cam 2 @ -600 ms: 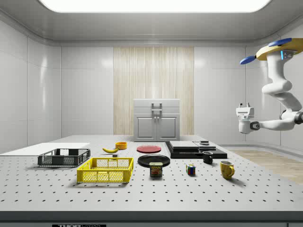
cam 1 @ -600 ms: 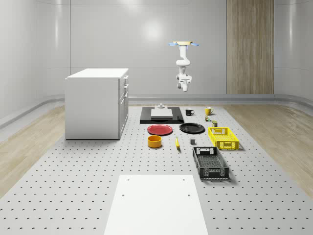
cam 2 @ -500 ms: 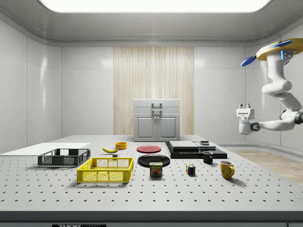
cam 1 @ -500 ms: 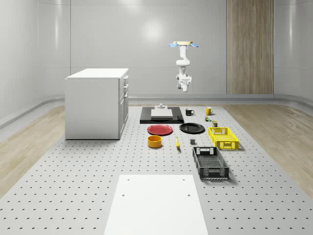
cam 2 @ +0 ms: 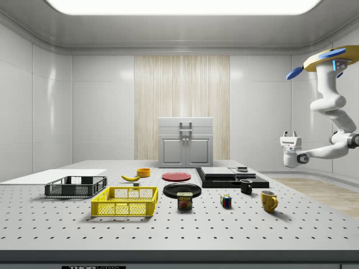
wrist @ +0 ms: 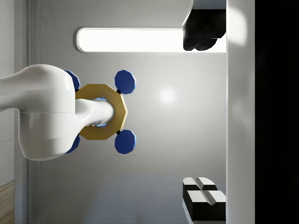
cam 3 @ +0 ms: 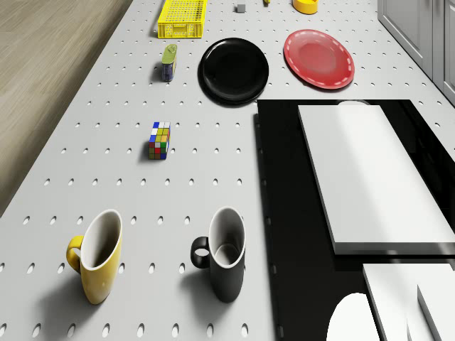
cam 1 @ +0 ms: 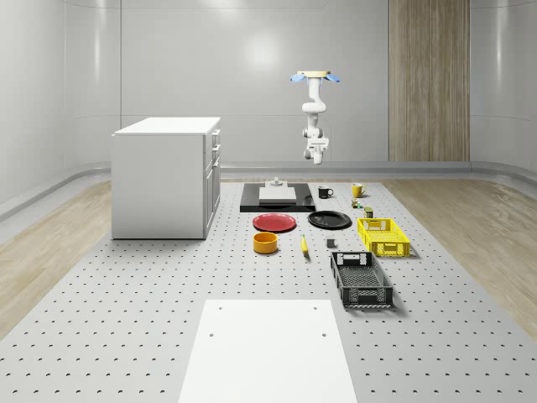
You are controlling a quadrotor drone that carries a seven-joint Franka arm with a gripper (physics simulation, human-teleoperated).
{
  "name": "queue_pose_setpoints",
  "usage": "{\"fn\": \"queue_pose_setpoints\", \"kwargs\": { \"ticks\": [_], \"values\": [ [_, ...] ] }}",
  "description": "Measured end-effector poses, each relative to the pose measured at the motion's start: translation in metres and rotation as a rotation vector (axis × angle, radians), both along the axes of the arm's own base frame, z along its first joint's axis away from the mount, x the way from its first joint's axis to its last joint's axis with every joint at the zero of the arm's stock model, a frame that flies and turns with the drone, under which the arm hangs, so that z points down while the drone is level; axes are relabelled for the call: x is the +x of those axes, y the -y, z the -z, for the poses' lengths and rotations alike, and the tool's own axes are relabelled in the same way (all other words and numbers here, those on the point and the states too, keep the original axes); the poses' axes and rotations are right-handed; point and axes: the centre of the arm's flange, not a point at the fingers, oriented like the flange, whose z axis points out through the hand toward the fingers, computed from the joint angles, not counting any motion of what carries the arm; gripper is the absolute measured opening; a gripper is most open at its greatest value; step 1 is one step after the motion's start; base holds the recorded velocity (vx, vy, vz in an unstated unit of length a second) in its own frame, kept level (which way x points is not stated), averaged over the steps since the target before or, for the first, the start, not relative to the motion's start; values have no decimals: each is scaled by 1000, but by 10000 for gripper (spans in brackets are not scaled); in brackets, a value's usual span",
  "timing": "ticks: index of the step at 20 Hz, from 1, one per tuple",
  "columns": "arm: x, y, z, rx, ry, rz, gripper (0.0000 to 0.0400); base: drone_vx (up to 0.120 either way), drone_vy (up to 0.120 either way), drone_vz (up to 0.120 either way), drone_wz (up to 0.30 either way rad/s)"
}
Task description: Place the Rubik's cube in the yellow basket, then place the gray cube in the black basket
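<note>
The Rubik's cube (cam 3: 160, 140) (cam 2: 226, 201) (cam 1: 357, 202) lies on the perforated table beside a tin can, near two mugs. The yellow basket (cam 1: 388, 249) (cam 2: 124, 209) (cam 3: 180, 30) and the black basket (cam 1: 367, 295) (cam 2: 76, 190) stand in a row nearer the camera, at the whole-scene view's right. The small gray cube (cam 1: 331, 244) (cam 3: 242, 8) sits between the baskets and a banana. The drone (cam 1: 315, 76) (cam 2: 332, 58) hovers high over the table's far end. My gripper (cam 2: 290, 135) (cam 1: 317, 144) (wrist: 205, 114) hangs well above the table, turned upward toward the drone, open and holding nothing.
A black slab (cam 3: 284, 213) bearing white blocks lies in front of the drone. A yellow mug (cam 3: 96, 256), a black mug (cam 3: 224, 253), a can (cam 3: 168, 62), a black plate (cam 3: 233, 69) and a red plate (cam 3: 318, 58) surround the cube. A white cabinet (cam 1: 164, 176) stands at the whole-scene view's left.
In the side view the gripper has sunk a little and shifted slightly right, and the drone has drifted slightly right. The objects on the table have not moved.
</note>
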Motion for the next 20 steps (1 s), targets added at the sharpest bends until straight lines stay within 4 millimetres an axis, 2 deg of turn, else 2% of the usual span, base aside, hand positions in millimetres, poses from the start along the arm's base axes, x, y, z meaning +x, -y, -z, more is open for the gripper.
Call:
{"fn": "queue_pose_setpoints", "kwargs": {
  "ticks": [3,6,10,16,20],
  "values": [
    [1,0,-9,0,2,0,400,0,0,0,0],
    [1,0,-14,0,5,0,400,0,120,0,0],
    [1,0,-17,0,8,0,400,120,120,0,0],
    [1,0,-18,0,12,0,400,7,120,0,0],
    [0,0,-19,-1,15,0,400,120,120,0,0]
  ]
}}
